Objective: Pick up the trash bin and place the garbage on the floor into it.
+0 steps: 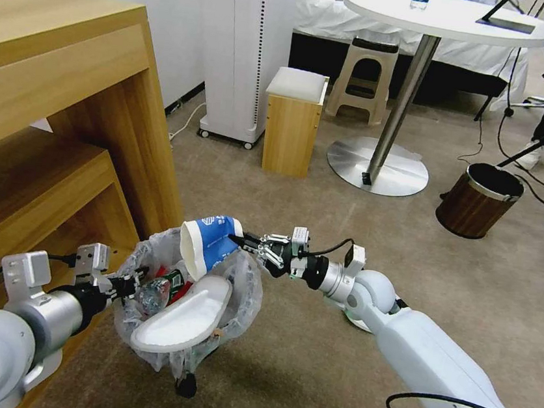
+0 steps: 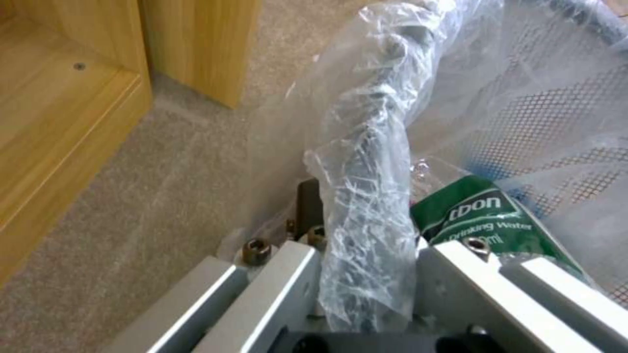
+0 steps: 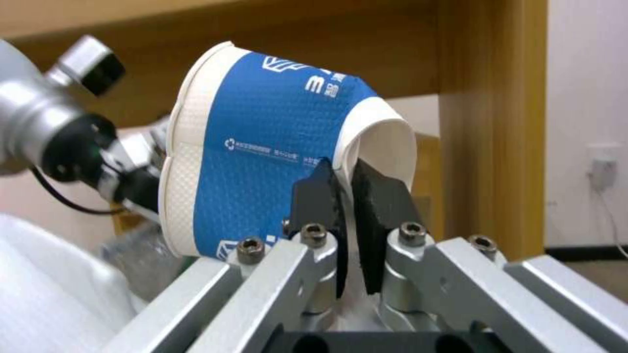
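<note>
Head view puts the trash bin (image 1: 191,306) at about seven o'clock in the picture, held off the beige carpet floor (image 1: 306,365) beside the wooden desk (image 1: 54,107). Its crinkly plastic liner (image 1: 245,293) bulges over the rim. Inside it a white slipper (image 1: 184,315) lies sole-down across the opening, with a clear bottle bearing a green label (image 1: 164,287) at the slipper's ten o'clock.

A blue paper cup (image 1: 210,244) lies on its side over the bin's rim at twelve o'clock, its white mouth turned toward the desk. The right gripper (image 1: 242,240) reaches in from three o'clock and has its black fingertips pinched narrow on the cup's base edge; in the right wrist view the two pads (image 3: 321,196) squeeze the crumpled white base of the cup (image 3: 274,157) between them.

The left gripper (image 1: 126,287) comes from nine o'clock and is clamped on the bin's rim. In the left wrist view the bag-wrapped rim (image 2: 370,206) runs straight between its metal fingers (image 2: 288,274), with the black mesh wall (image 2: 543,127) and the green bottle label (image 2: 481,220) just beyond.

Farther out, a wood-grain bin with a chrome rim (image 1: 479,200) stands at two o'clock, well apart, near the round table's steel foot (image 1: 378,165). A small wooden stool (image 1: 292,121) sits at twelve o'clock.
</note>
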Controlling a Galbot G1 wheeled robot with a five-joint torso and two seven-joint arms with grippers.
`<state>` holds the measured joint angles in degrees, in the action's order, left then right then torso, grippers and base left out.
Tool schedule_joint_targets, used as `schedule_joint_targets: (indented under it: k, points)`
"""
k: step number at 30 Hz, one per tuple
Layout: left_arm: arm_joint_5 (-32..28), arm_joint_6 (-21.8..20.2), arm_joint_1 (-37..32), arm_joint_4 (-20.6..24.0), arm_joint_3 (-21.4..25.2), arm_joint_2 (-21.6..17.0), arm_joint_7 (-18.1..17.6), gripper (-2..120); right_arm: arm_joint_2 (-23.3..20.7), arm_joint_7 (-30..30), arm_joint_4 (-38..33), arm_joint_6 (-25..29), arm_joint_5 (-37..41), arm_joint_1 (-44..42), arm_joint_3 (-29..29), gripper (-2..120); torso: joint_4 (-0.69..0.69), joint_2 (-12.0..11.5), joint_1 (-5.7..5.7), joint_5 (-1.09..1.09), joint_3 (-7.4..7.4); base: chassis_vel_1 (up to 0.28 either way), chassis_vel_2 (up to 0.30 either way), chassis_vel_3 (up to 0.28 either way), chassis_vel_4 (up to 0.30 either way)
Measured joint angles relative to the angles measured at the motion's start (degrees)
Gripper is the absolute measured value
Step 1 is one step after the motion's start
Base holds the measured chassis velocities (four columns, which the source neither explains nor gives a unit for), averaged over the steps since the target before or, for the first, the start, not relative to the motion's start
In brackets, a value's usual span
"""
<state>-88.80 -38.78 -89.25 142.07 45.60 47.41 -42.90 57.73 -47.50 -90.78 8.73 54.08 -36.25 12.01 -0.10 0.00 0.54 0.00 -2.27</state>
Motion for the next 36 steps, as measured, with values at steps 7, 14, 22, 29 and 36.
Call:
schedule_joint_targets:
  k: [7,14,22,29,36]
  points:
    - [0.26,0.02,-0.06,-0.18,-0.12,0.20,0.09,0,0.08,-1.09,-1.64,0.90,2.15,0.33,-0.04,3,0.00,0.00,0.00,0.00,0.00,0.000,0.000,0.000,0.000]
    - [0.39,0.03,-0.23,0.06,0.04,0.11,0.11,0,-0.20,-3.10,-2.11,0.93,1.62,-0.04,-0.06,3,0.00,0.00,0.00,0.00,0.00,0.000,0.000,0.000,0.000]
    - [0.53,0.03,-0.37,0.24,0.03,0.27,0.12,0,-0.78,-4.62,-2.23,0.92,0.12,-0.72,-0.29,12,0.00,0.00,0.00,0.00,0.00,0.000,0.000,0.000,0.000]
    - [0.57,0.03,-0.41,0.25,0.20,0.19,0.15,0,-0.86,-6.10,-2.35,0.98,-0.11,-0.78,-0.07,37,0.00,0.00,0.00,0.00,0.00,0.000,0.000,0.000,0.000]
    - [0.65,0.05,-0.35,0.25,0.20,0.19,0.19,0,-1.07,-7.03,-2.61,1.25,-0.39,-0.85,0.01,65,0.00,0.00,0.00,0.00,0.00,0.000,0.000,0.000,0.000]
